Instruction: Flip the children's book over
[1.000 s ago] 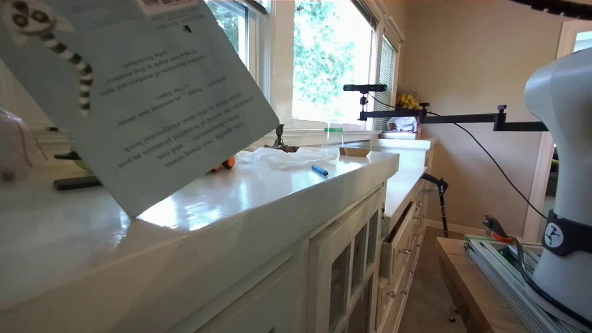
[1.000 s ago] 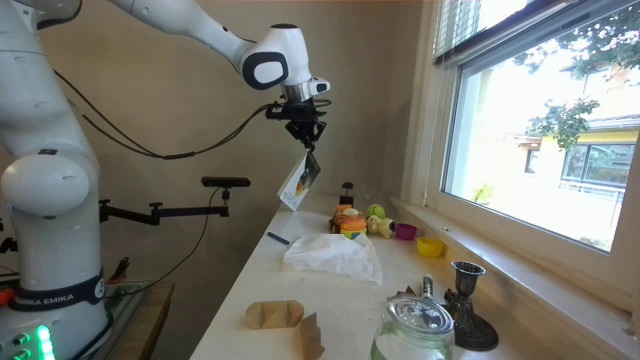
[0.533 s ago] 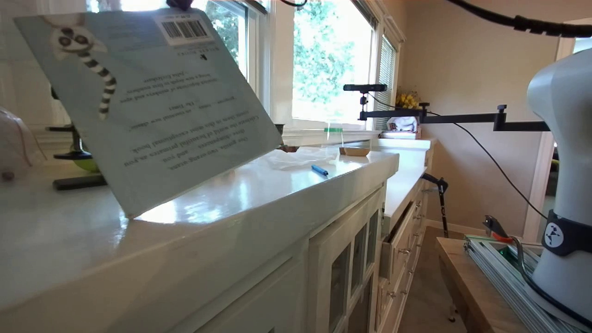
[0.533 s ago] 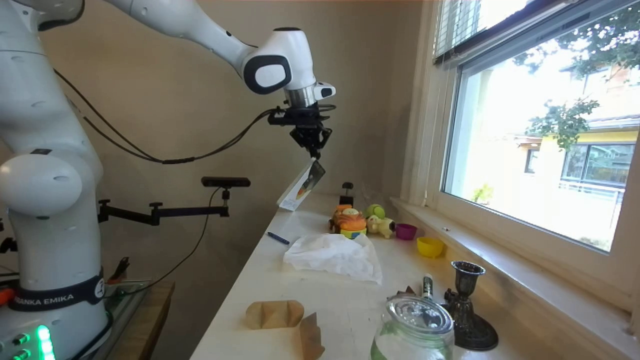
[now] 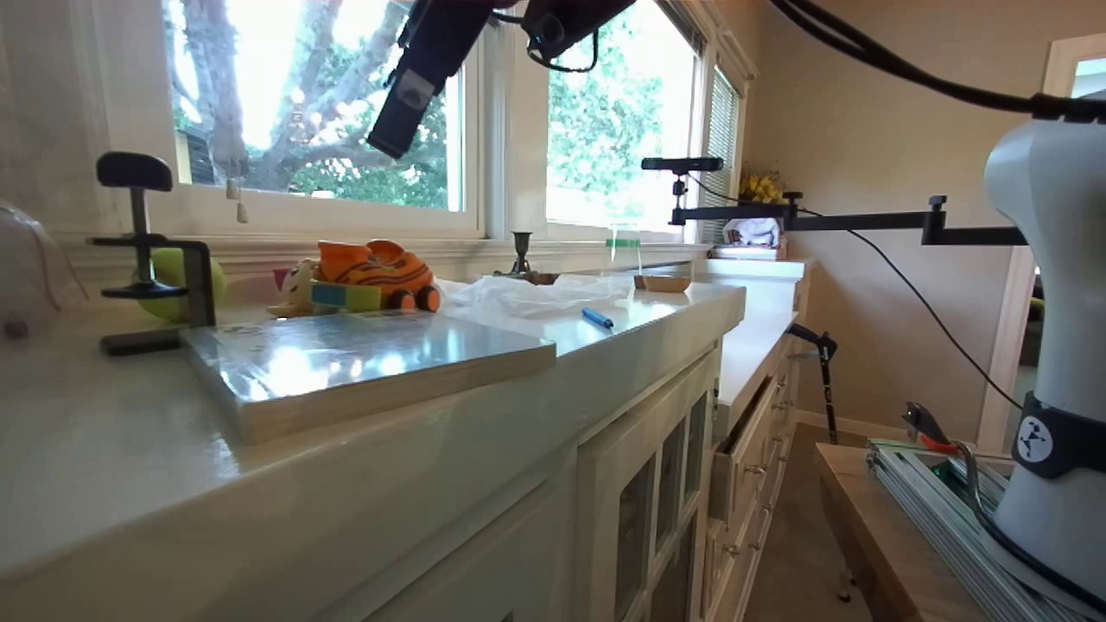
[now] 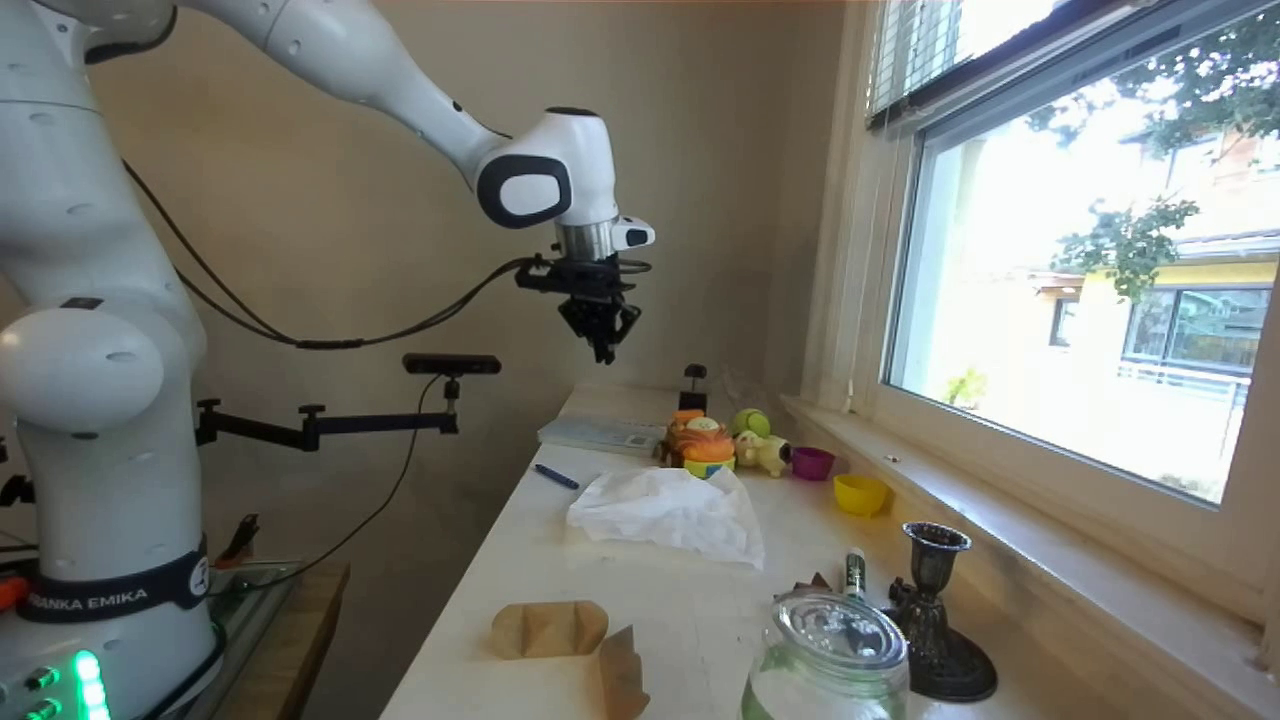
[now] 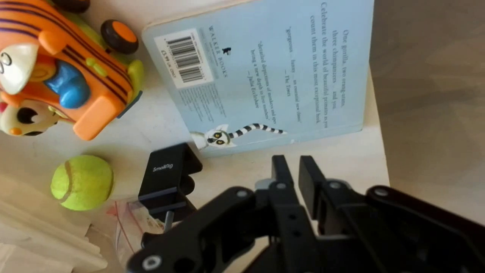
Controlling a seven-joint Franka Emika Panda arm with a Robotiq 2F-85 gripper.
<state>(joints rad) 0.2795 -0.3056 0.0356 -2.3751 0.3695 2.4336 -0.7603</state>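
Note:
The children's book (image 7: 273, 72) lies flat on the countertop, its pale blue-green face with text, barcode and lemur picture upward. Both exterior views show it too, as a glossy slab (image 5: 371, 350) and as a thin pale shape (image 6: 600, 435) near the counter's edge. Its other face is hidden underneath. My gripper (image 7: 293, 167) hangs above the counter, off the book's lemur-side edge in the wrist view. A narrow gap separates its fingers (image 7: 281, 168), and nothing is between them. An exterior view shows the gripper (image 6: 604, 355) apart from the book, above it.
Close to the book are an orange toy (image 7: 72, 72), a black clamp (image 7: 166, 170) and a tennis ball (image 7: 82, 182). A blue pen (image 6: 556, 476) and a crumpled white bag (image 6: 670, 515) lie farther along. The counter's edge (image 7: 380, 140) drops off beside the book.
The book, tilted up on its lower edge with the gripper at its top half a second ago, now lies flat, text side up. The gripper has let go and moved lower.

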